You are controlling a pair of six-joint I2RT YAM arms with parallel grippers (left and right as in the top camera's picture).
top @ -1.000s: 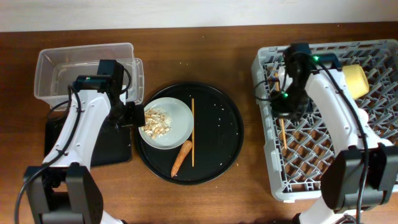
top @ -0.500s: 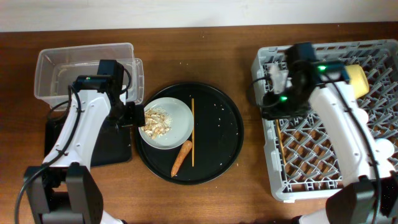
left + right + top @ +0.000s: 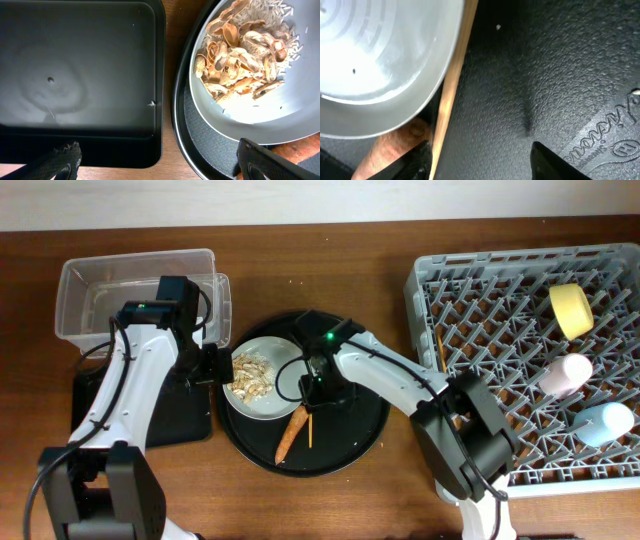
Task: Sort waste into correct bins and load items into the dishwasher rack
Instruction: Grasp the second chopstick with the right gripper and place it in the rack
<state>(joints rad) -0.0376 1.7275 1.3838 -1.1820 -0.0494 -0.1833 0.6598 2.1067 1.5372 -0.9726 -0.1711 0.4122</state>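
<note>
Right gripper (image 3: 313, 388) moved off dishwasher rack (image 3: 480, 310); now low over round black tray (image 3: 545, 75), jaws apart, nothing held. Plate (image 3: 380, 60) just ahead of one finger. Chopstick (image 3: 451, 85) lies between fingers, close against plate-side one; carrot (image 3: 390, 145) beside it. Left gripper (image 3: 160, 162) spread, food scraps (image 3: 245, 55) ahead.

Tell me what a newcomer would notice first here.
The large light-grey plastic dishwasher rack fills the right side, holding a yellow bowl, a small pink cup and a small blue cup. At centre, a large round black tray carries a pale grey-green round plate of pale beige food scraps, with a small orange carrot at its edge. The right gripper hangs open astride a thin wooden chopstick on that tray.
</note>
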